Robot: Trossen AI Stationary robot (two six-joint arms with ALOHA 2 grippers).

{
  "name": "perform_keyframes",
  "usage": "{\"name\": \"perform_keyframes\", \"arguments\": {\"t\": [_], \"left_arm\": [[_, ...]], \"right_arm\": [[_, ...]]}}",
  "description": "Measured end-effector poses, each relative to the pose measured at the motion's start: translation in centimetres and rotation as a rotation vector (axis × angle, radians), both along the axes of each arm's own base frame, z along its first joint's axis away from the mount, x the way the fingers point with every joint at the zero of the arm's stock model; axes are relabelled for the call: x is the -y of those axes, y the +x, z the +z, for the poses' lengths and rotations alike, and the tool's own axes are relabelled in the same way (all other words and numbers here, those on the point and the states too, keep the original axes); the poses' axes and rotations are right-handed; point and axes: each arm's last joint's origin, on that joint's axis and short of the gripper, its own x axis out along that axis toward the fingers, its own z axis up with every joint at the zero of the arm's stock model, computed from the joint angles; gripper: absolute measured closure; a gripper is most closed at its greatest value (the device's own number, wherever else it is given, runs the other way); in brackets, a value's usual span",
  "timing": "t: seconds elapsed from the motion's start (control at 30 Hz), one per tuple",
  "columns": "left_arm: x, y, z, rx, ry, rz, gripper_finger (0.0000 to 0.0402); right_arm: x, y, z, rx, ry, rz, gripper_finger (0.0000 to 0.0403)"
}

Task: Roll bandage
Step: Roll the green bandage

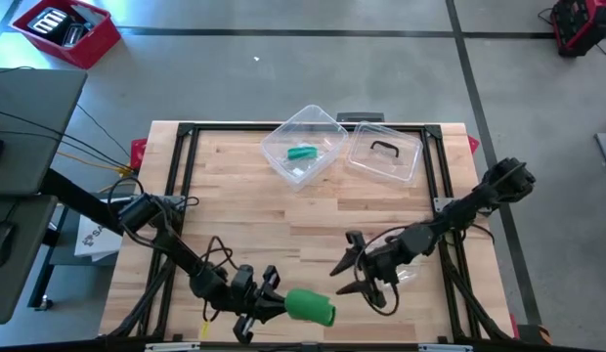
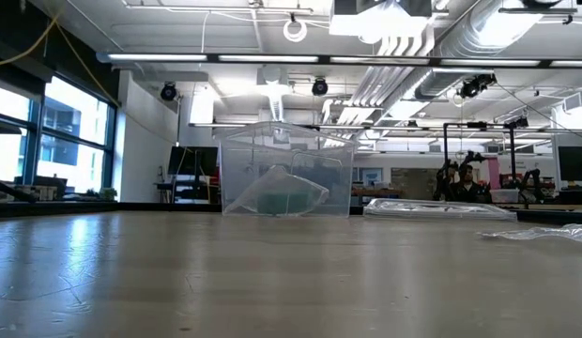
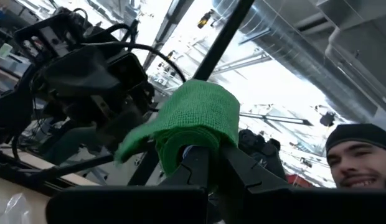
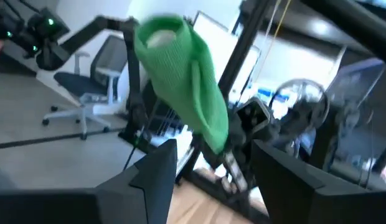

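Observation:
A green bandage roll [image 1: 311,306] hangs above the table's near edge, with my left gripper [image 1: 276,305] shut on it. In the left wrist view the roll [image 3: 199,118] stands out past the fingertips, and a loose flap [image 3: 132,144] sticks out at one side. My right gripper [image 1: 342,276] is open just to the right of the roll and touches nothing. In the right wrist view its fingers [image 4: 157,169] stand apart, with the roll [image 4: 180,74] ahead of them. Neither gripper shows in the low view. My left gripper pinches one end of the roll [image 3: 194,147] between its two fingers. It comes from the table's left and slants slightly upward. The rest of the roll sticks out beyond the fingertips toward my right gripper, clear of the table.
A clear plastic box [image 1: 305,145] with a green roll [image 1: 302,154] inside stands at the table's far middle, its lid [image 1: 384,154] beside it on the right. A clear wrapper [image 1: 412,277] lies by my right arm. A person [image 3: 358,155] shows beyond the table.

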Motion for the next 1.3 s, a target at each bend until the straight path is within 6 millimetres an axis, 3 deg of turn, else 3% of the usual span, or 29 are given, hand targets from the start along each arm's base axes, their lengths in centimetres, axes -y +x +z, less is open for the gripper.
{"name": "perform_keyframes", "arguments": {"t": [0.47,0.6,0.87,1.17,1.3], "left_arm": [[-0.4,0.4,0.0,0.002,-0.015,0.002,0.0394],[-0.4,0.4,0.0,0.003,-0.015,0.001,0.0394],[-0.4,0.4,0.0,0.0,-0.015,0.001,0.0394],[0.2,-0.2,0.0,-0.003,-0.018,-0.016,0.0394],[0.6,-0.7,-0.1,-0.014,-0.022,-0.012,0.0394]], "right_arm": [[-2.0,3.9,-0.2,0.114,-0.012,0.031,0.0216],[-2.1,4.2,0.1,0.127,-0.005,0.012,0.0255],[-1.5,4.7,0.4,0.122,0.008,-0.062,0.0393],[0.3,4.9,-0.5,0.074,0.064,-0.355,0.0402],[1.0,4.4,-0.9,0.088,0.074,-0.402,0.0402]]}}
